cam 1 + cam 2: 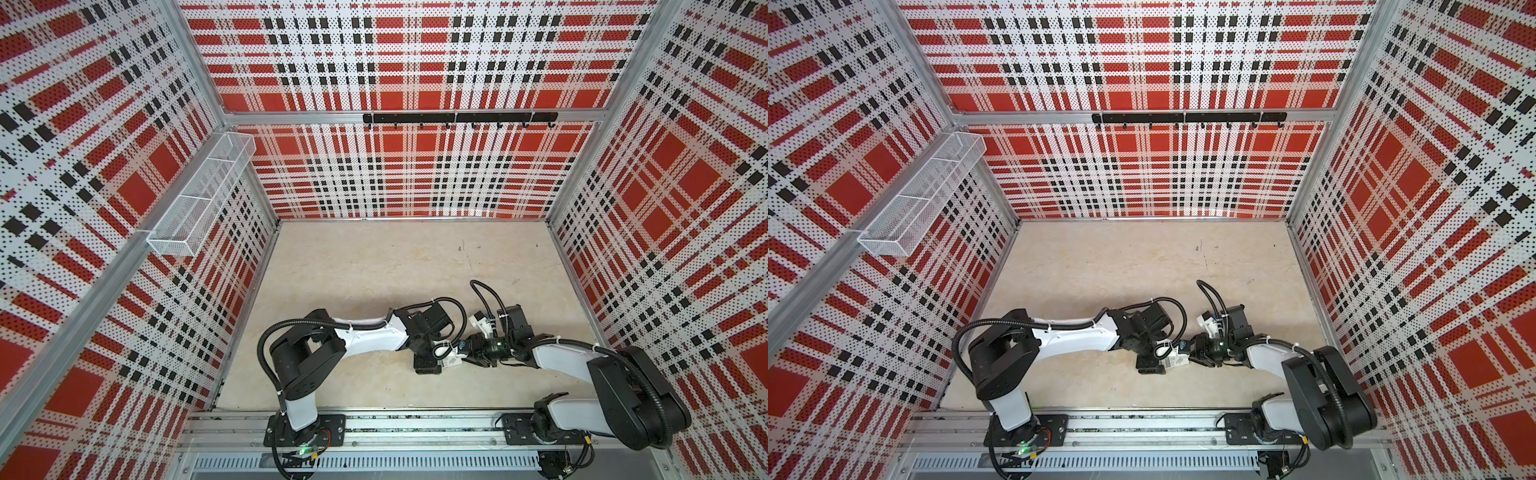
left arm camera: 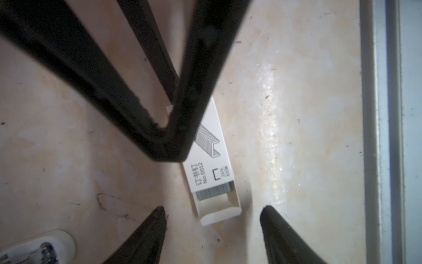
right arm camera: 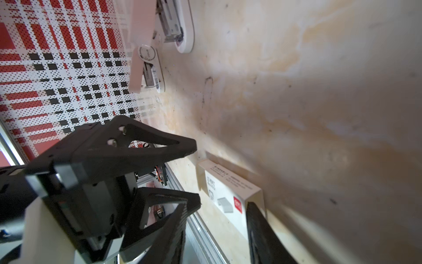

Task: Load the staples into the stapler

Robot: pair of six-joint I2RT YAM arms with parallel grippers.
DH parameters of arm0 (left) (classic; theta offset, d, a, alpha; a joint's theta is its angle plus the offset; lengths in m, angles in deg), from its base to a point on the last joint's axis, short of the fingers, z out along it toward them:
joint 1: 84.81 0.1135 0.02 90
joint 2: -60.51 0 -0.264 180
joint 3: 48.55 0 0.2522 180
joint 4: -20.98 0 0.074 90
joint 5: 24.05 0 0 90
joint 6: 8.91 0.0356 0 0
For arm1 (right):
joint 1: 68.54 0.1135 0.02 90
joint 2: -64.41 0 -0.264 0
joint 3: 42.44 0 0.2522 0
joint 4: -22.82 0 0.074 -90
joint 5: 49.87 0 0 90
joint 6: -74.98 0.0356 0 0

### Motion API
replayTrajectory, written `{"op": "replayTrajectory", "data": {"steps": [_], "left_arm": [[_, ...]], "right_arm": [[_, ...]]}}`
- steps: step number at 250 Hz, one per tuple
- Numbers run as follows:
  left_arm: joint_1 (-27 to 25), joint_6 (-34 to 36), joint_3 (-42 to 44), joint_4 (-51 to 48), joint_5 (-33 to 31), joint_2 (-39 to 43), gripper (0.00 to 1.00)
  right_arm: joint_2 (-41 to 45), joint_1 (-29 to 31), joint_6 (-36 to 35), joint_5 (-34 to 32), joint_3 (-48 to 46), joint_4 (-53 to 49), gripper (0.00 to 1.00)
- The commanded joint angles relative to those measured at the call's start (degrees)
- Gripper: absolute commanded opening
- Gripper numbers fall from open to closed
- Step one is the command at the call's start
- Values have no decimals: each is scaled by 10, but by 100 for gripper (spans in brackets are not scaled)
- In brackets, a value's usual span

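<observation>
Left wrist view: staples show in a half-open box between two claws.

Nearest, the left claw (image 2: 212, 208) hangs released, its fingertips (image 2: 157, 226) wide apart on either side of the white tray (image 2: 219, 214) and touching nothing. Grey staples (image 2: 212, 190) lie in that tray, partly under the printed sleeve (image 2: 206, 169). The right claw (image 3: 218, 208) straddles the sleeve with one finger against it; it is part open, not clenched. In both top views the box (image 1: 451, 361) (image 1: 1177, 360) sits low, right of centre. Farther off on the table (image 3: 296, 91), a pink stapler (image 3: 137, 70) and a second stapler (image 3: 141, 20) lie with lids raised.
</observation>
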Motion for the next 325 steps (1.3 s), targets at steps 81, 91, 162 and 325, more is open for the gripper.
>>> {"op": "replayTrajectory", "data": {"steps": [81,91,162,325], "left_arm": [[-8,-19,4,27,-24,-21,68],[-9,-19,5,27,-24,-19,68],[-14,-16,9,30,-14,-16,63],[-16,-13,8,23,-14,-16,46]], "right_arm": [[26,-13,-16,-4,-24,-5,44],[23,-13,-15,-1,-25,-1,43],[21,-13,-13,7,-36,5,42],[10,-13,-17,11,-45,22,33]]}}
